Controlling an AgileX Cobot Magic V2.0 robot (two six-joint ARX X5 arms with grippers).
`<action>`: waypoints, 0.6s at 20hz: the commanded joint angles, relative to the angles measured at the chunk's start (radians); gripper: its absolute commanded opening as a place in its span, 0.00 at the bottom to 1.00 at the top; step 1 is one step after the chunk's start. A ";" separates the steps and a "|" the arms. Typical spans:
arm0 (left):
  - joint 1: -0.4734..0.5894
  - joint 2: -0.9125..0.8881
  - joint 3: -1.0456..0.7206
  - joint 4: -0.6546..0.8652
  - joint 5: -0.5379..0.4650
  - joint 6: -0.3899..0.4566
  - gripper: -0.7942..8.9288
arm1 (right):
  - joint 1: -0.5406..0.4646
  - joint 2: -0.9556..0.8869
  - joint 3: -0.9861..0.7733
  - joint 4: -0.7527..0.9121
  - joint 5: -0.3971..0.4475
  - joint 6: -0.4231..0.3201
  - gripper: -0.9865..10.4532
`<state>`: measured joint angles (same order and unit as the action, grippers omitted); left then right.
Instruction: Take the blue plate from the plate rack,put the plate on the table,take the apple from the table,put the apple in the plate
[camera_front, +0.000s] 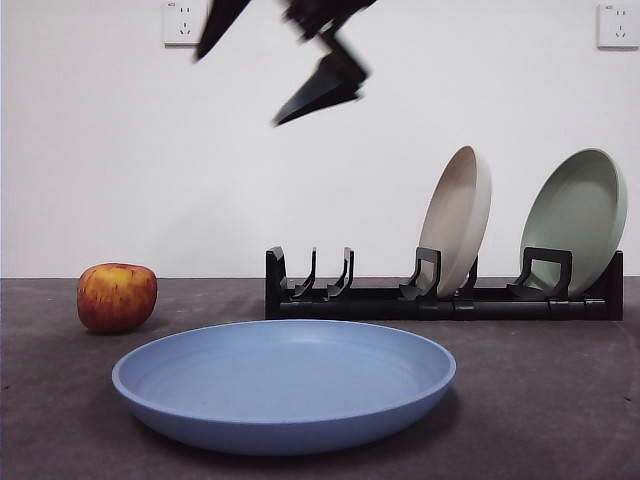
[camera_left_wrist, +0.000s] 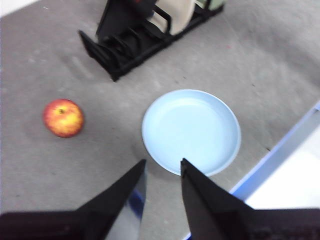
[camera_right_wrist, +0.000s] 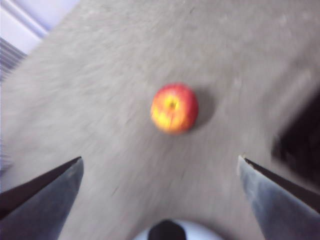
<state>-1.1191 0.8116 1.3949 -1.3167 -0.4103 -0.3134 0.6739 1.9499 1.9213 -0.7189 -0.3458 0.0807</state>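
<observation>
**Apple pickup: handling notes**

Currently, the round, yellow-streaked red apple (camera_right_wrist: 174, 108) sat on the dark grey matte counter (camera_front: 560, 400), beside the shallow dusty-blue plate (camera_front: 285, 385). The right gripper (camera_right_wrist: 160, 167) hovered above the counter, fingers spread wide and empty. The apple was judged firm, smooth and roll-prone: grip across its widest girth. The left gripper (camera_left_wrist: 162, 167) was narrowly parted, empty.

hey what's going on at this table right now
The blue plate already lies flat on the table, out of the plate rack, which holds a beige plate and a pale green plate. The apple sits on the table beside the blue plate, untouched. The right gripper hangs above the table, not yet over the apple, with its jaws wide open and empty. The left gripper is above the near edge of the blue plate, jaws slightly apart, holding nothing.
</observation>
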 joint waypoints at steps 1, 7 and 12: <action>0.004 -0.001 0.002 0.000 -0.014 -0.005 0.13 | 0.048 0.111 0.100 0.034 0.080 -0.031 0.84; 0.050 -0.015 0.002 -0.003 -0.036 0.034 0.07 | 0.141 0.298 0.246 0.159 0.275 -0.059 0.84; 0.172 -0.053 0.002 -0.004 -0.036 0.076 0.07 | 0.157 0.369 0.247 0.229 0.314 -0.048 0.84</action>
<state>-0.9504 0.7624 1.3949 -1.3197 -0.4400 -0.2604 0.8310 2.3016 2.1643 -0.4953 -0.0372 0.0299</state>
